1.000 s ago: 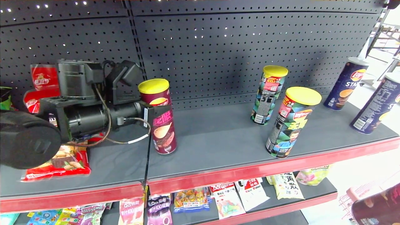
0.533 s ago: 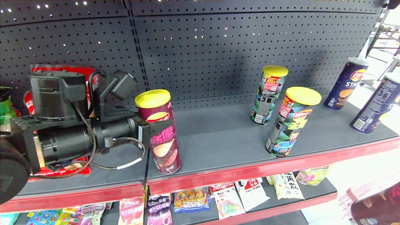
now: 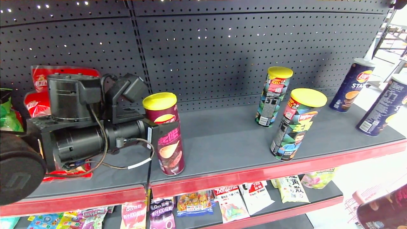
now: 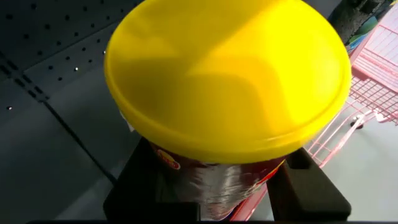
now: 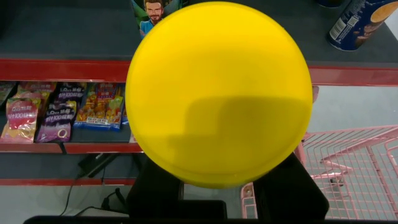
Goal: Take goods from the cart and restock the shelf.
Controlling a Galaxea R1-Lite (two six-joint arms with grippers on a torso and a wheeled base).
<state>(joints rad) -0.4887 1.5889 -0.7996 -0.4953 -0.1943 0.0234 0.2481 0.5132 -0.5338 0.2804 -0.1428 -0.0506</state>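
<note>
- At the left end of the shelf [image 3: 229, 143], the left gripper [image 3: 161, 127] comes in level from the side, clamped around the middle of the maroon can [image 3: 168, 149].
- That can stands near upright, long axis vertical with a slight lean, its yellow lid [image 4: 227, 74] on top.
- Its base sits just behind the red front lip [image 3: 254, 175]. I judge that setting it down turns on this gap, and whether the base touches the board is hard to tell.
- Out to the right runs bare board, then two patterned cans [image 3: 297, 124], close together.
- Low on the right side, the right gripper [image 5: 221, 205] grips a second can [image 5: 217, 93] upright beside the pink cart [image 5: 354, 168].
- From above, both lids hide the fingers' contact, and the second can is cut off at the head view's corner.
</note>
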